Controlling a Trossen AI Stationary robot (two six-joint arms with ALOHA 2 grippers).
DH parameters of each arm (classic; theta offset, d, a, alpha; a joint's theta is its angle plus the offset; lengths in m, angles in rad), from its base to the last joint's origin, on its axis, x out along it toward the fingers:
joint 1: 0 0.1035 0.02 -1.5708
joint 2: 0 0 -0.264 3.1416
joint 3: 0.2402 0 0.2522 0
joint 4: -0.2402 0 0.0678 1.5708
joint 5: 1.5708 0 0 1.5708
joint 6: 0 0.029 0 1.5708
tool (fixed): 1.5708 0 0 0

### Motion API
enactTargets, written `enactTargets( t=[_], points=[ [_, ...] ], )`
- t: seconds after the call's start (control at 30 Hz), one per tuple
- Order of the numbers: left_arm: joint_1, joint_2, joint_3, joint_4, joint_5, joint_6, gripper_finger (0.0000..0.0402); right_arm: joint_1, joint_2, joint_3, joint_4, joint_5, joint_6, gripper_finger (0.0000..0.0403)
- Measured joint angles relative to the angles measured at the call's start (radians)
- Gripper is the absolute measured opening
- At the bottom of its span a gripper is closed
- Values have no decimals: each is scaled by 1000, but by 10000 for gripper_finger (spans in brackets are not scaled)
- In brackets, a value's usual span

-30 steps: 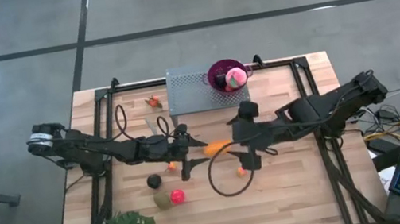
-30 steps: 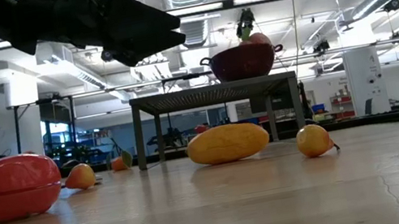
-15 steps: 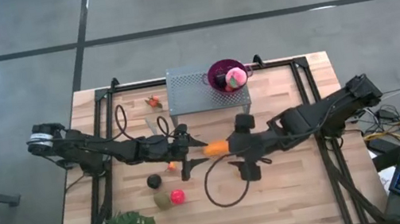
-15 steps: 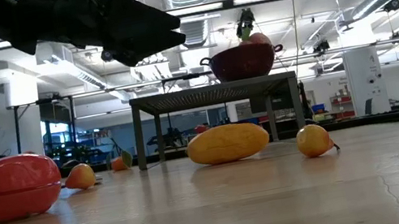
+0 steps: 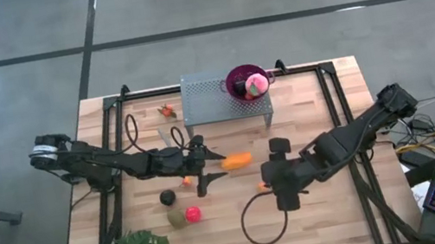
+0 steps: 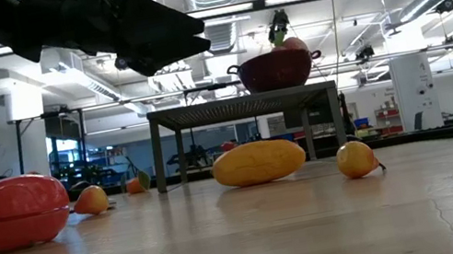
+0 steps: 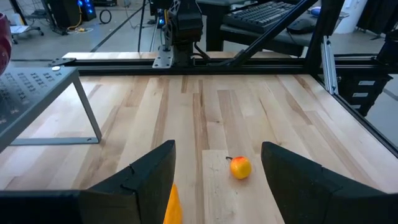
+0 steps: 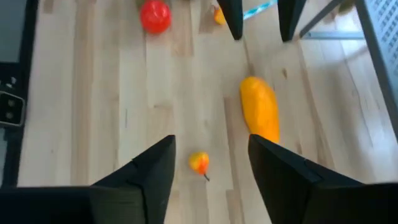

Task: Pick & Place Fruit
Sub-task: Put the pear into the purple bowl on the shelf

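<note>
Our right gripper (image 5: pixel 268 184), fingers spread, hovers above the tiny orange pear (image 8: pixel 199 163), beside the elongated orange fruit (image 5: pixel 237 161); left gripper (image 5: pixel 211 166) also spread.

- Elongated orange piece (image 5: pixel 237 160): lying flat on its side near the table's middle, smooth, rounded at both ends.
- Small orange-red bit (image 5: pixel 262 187): pear-like with a thin stem, resting apart from the long piece.
- Red ball (image 5: pixel 193 214): banded around the middle, just beside the olive-green piece (image 5: pixel 177 219).
- Dark ball (image 5: pixel 167 198): close above those two.
- Another orange bit (image 5: pixel 186 180): near the table's middle.
- Pink ball (image 5: pixel 256 83): sitting in the raised bowl.
</note>
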Motion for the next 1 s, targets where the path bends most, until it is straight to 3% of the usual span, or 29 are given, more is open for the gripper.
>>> enactTargets(
  t=[0.23,0.43,0.8,1.0],
  points=[
    [0,0,0,-38,0,-12,243,0,0,-83,4,0,11,166],
    [0,0,0,-45,0,-12,243,-12,-1,-192,28,0,117,157],
    [0,0,0,-47,0,-14,243,-13,-1,-442,333,-4,120,192],
    [0,0,0,-50,0,-14,243,-32,-1,-537,495,-63,120,202]
  ],
)
